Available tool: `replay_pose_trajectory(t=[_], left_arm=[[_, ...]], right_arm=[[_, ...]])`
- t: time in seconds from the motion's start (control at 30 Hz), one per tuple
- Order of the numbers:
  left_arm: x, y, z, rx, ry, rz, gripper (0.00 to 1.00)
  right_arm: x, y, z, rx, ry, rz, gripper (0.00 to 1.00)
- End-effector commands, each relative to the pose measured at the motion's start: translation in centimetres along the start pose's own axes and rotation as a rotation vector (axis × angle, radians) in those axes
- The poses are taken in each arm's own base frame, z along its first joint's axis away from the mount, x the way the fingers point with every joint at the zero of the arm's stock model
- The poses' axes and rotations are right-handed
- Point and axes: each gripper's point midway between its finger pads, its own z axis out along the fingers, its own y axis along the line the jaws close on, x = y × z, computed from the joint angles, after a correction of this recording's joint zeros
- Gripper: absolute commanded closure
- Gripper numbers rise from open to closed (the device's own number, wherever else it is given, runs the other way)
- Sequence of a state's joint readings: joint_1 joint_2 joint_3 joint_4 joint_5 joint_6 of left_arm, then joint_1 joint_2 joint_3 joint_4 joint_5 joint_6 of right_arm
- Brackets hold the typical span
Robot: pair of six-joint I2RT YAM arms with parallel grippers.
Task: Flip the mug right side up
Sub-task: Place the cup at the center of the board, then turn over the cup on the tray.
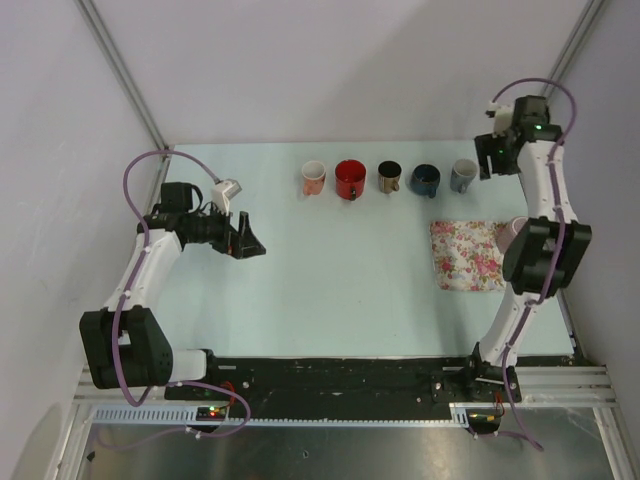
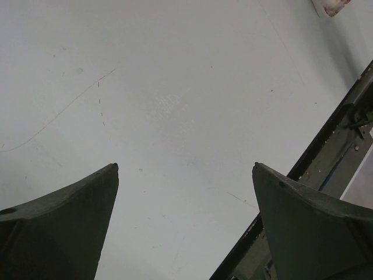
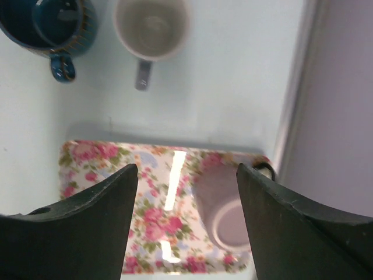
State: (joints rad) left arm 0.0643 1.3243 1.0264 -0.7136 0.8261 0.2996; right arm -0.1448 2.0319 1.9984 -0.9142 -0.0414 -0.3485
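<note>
A pale lilac mug [image 3: 228,213] stands upside down, base up, on the right edge of the floral mat [image 3: 148,219]. In the top view this mug [image 1: 508,231] is partly hidden behind my right arm. My right gripper [image 3: 186,169] hangs open behind the mat with nothing between its fingers, and the mug appears beside its right finger. In the top view it [image 1: 488,160] is raised at the back right, next to the grey mug [image 1: 463,176]. My left gripper [image 1: 250,241] stands wide open over bare table at the left, holding nothing [image 2: 185,166].
Several upright mugs line the back of the table: pink [image 1: 313,178], red [image 1: 350,179], brown [image 1: 390,177], dark blue [image 1: 426,180] and grey. The blue mug [image 3: 49,26] and grey mug [image 3: 151,26] lie just behind the mat. The enclosure wall [image 3: 344,116] is close on the right.
</note>
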Motion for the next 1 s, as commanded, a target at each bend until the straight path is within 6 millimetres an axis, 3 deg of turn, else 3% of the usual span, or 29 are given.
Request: replay_pose_trajectory(t=[0.0,0.13,0.37,0.53,0.77,0.97], left_arm=[[-0.2,-0.2,0.0,0.030,-0.023,0.038,0.00],[-0.3,-0.4,-0.1,0.034,-0.027,0.041,0.00],[-0.4,-0.6,-0.3,0.033,-0.033,0.047,0.00],[-0.3,-0.8,-0.4,0.032,-0.038,0.058,0.00],[-0.1,-0.6,-0.2,0.037,-0.029,0.050,0.00],[0.1,-0.2,0.1,0.031,-0.018,0.041,0.00]], right_arm=[[2.6,-4.1,-5.7,0.053,0.012,0.026,0.25],[5.6,-5.5,-6.7,0.044,0.006,0.105,0.22],[10.4,-7.0,-5.3,0.041,0.063,0.181,0.21],[11.5,-7.9,-4.6,-0.014,0.067,0.143,0.19],[13.1,-9.0,-3.4,-0.065,0.138,-0.048,0.15],[13.6,-8.9,-2.2,-0.155,0.184,-0.138,0.14]])
